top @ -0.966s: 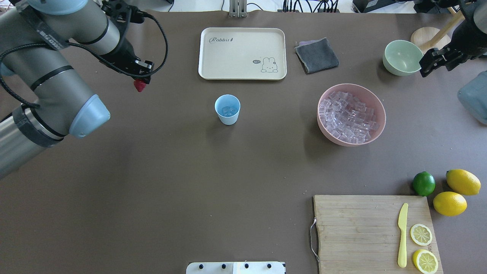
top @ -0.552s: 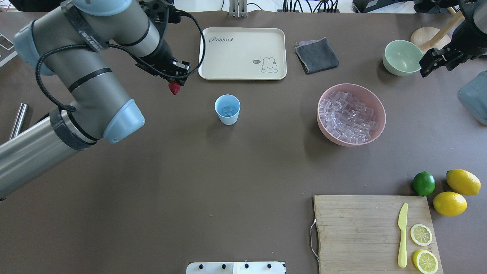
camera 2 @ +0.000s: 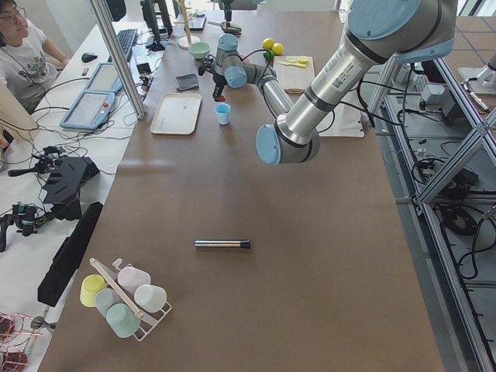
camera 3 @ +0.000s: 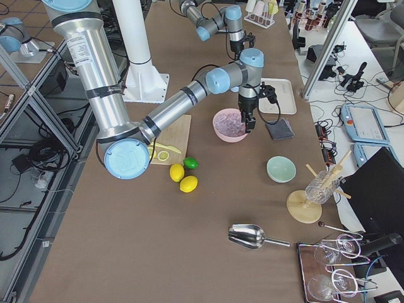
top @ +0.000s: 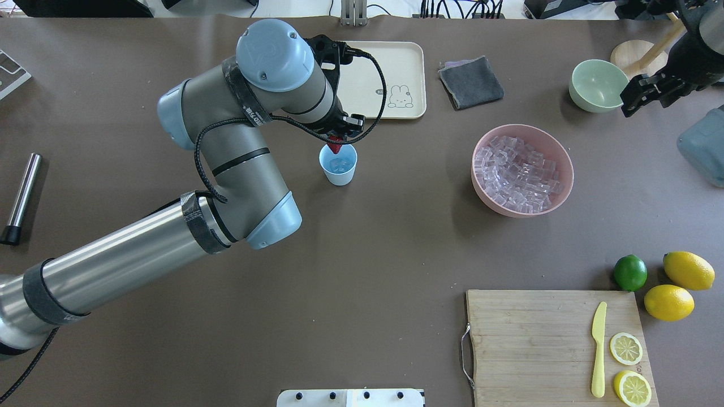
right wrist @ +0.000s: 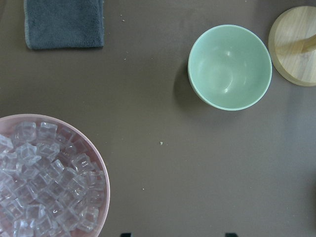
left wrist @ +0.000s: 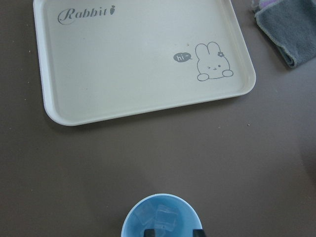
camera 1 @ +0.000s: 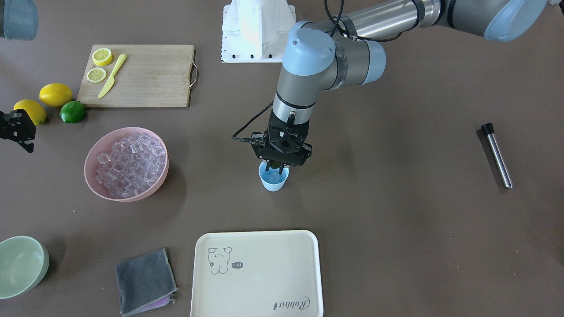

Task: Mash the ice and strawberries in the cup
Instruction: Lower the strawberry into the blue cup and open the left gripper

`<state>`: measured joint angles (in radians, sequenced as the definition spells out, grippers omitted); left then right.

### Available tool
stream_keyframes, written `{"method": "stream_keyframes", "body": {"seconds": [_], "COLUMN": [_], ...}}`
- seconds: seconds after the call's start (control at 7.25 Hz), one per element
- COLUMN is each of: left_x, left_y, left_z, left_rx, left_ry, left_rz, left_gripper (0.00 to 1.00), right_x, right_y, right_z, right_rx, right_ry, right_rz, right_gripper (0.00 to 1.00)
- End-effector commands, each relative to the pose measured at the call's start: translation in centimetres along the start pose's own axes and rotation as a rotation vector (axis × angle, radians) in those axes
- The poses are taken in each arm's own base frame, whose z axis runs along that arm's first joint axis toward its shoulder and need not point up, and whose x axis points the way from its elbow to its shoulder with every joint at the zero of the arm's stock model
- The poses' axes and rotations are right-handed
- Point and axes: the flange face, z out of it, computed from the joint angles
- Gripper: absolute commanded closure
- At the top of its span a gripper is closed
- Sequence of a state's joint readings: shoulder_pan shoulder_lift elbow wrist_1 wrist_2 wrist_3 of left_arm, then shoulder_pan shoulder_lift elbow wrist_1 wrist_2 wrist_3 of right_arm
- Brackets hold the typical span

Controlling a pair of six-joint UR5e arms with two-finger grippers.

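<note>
Left gripper clamped on strawberry — cup straight below jaws, ice inside. Right gripper open, empty — far right, well apart.

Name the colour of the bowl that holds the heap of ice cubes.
The bowl is pink, clearest in the overhead exterior view.

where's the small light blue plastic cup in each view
Front-facing: small light blue plastic cup at centre, above the cream rectangular rabbit tray.
Overhead: cup upper centre, below the tray.
Exterior left: cup top centre, right of the tray.
Exterior right: cannot make it out.
Left wrist: cup bottom edge, below the tray.
Right wrist: not in it.
Landmark: the tray.
</note>
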<state>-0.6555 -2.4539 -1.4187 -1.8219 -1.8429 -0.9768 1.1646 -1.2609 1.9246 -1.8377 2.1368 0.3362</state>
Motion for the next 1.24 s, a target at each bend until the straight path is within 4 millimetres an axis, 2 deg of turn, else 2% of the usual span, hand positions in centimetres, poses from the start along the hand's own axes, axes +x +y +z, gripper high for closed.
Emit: {"method": "stream_keyframes", "body": {"seconds": [0.0,0.28,0.41,0.55,0.69,0.97,1.1], "left_x": [-0.3,0.1,0.2,0.6,0.7,1.3,-0.1], "left_y": [0.6,1.6,1.9,2.3,2.4,2.1,1.0], "left_z": [2.6,3.1,3.3,3.5,3.4,1.7,0.3], "left_rx": [0.039,0.025,0.021,0.016,0.016,0.037,0.056], "left_ry": [0.000,0.002,0.004,0.008,0.010,0.036,0.040], "left_rz": [0.010,0.006,0.012,0.007,0.006,0.006,-0.003], "left_gripper": [0.94,0.93,0.84,0.30,0.06,0.02,0.02], "right_x": [-0.2,-0.2,-0.2,-0.2,0.0,0.1,0.1], "right_y": [-0.1,-0.1,0.0,0.0,0.2,0.2,0.2], "right_z": [-0.2,-0.1,-0.1,-0.1,0.1,0.2,0.0], "right_rx": [0.005,0.002,0.003,0.003,-0.003,-0.004,-0.001], "right_ry": [-0.002,-0.001,-0.002,0.000,0.002,0.002,0.000], "right_rz": [-0.002,-0.004,-0.003,-0.003,0.000,0.001,0.002], "right_gripper": [0.30,0.30,0.30,0.30,0.30,0.30,0.30]}}
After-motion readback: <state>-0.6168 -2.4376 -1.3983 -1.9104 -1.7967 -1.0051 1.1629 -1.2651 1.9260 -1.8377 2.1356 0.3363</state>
